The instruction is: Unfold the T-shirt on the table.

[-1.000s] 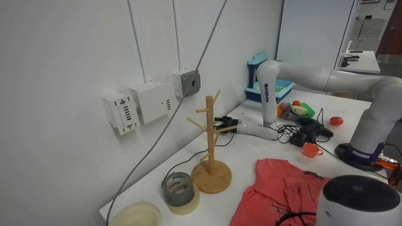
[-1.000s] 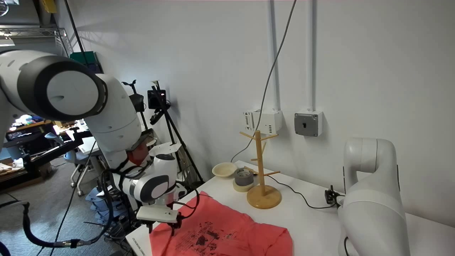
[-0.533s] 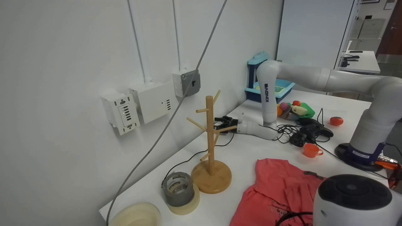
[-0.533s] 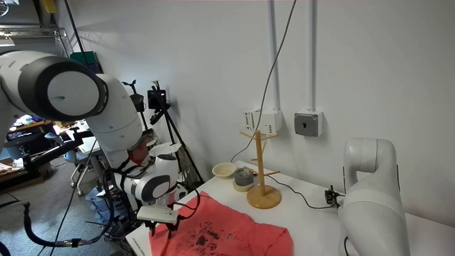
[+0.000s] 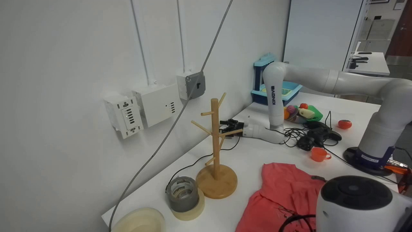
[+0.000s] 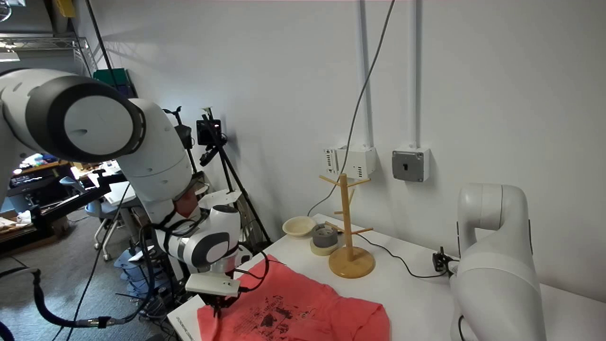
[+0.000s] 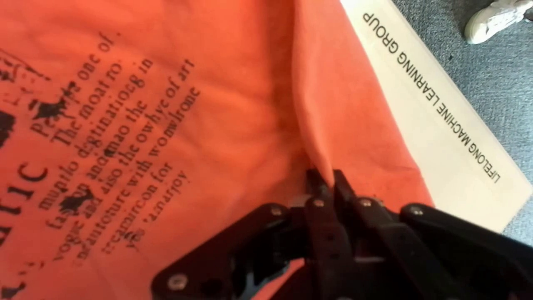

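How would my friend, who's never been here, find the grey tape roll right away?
Find the white table, then the wooden stand like a little tree. Beside its round base sits a pale roll. Stacked on that is the grey tape roll, the darker one on top.

The end effector [image 7: 327,179] closed on a fold of the shirt [image 7: 233,125]. Its arm [image 6: 151,168] shifted slightly.

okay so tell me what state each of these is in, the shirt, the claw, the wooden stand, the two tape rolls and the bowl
T-shirt: lying wrinkled on the table, one ridge raised.
Claw: shut on that ridge.
Wooden stand: upright.
Grey tape roll: flat, stacked on the cream tape roll.
Cream tape roll: flat, underneath.
Bowl: open side up.
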